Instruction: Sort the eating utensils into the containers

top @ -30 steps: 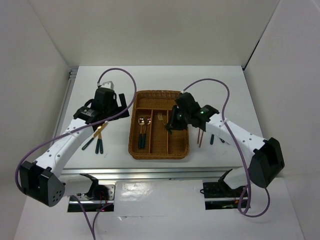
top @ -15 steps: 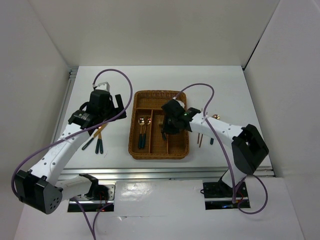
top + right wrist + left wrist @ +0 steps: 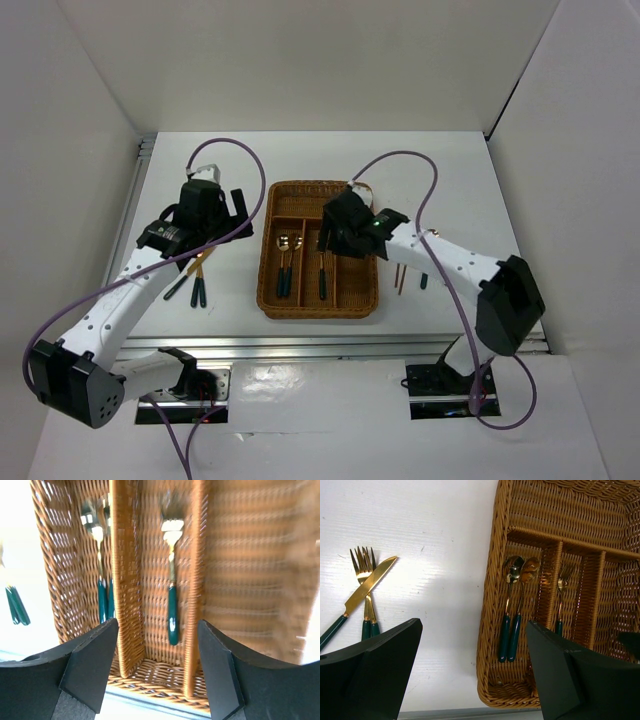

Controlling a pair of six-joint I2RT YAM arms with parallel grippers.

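Note:
The brown wicker tray (image 3: 318, 312) lies between my arms. Two gold spoons (image 3: 285, 262) with dark handles lie in its left long slot (image 3: 516, 605). One fork (image 3: 322, 280) lies in the middle slot (image 3: 171, 595), apart from any finger. My right gripper (image 3: 338, 240) hovers over that slot, open and holding nothing (image 3: 157, 670). My left gripper (image 3: 228, 212) stands wide open and holding nothing beside the tray's left wall (image 3: 475, 680). Two gold forks (image 3: 365, 580) and a knife (image 3: 362, 591) lie crossed on the white table, left of the tray. Two reddish chopsticks (image 3: 400, 277) lie right of the tray.
Several dark-handled utensils (image 3: 195, 280) lie on the table under my left arm. One more dark handle (image 3: 423, 281) shows beside the chopsticks, partly under my right arm. The tray's right long slot (image 3: 250, 570) holds nothing. Purple cables loop above both arms.
My right gripper has opened and let go of the fork, which now lies in the middle slot. The left arm shifted slightly at first, then stayed still, open throughout.

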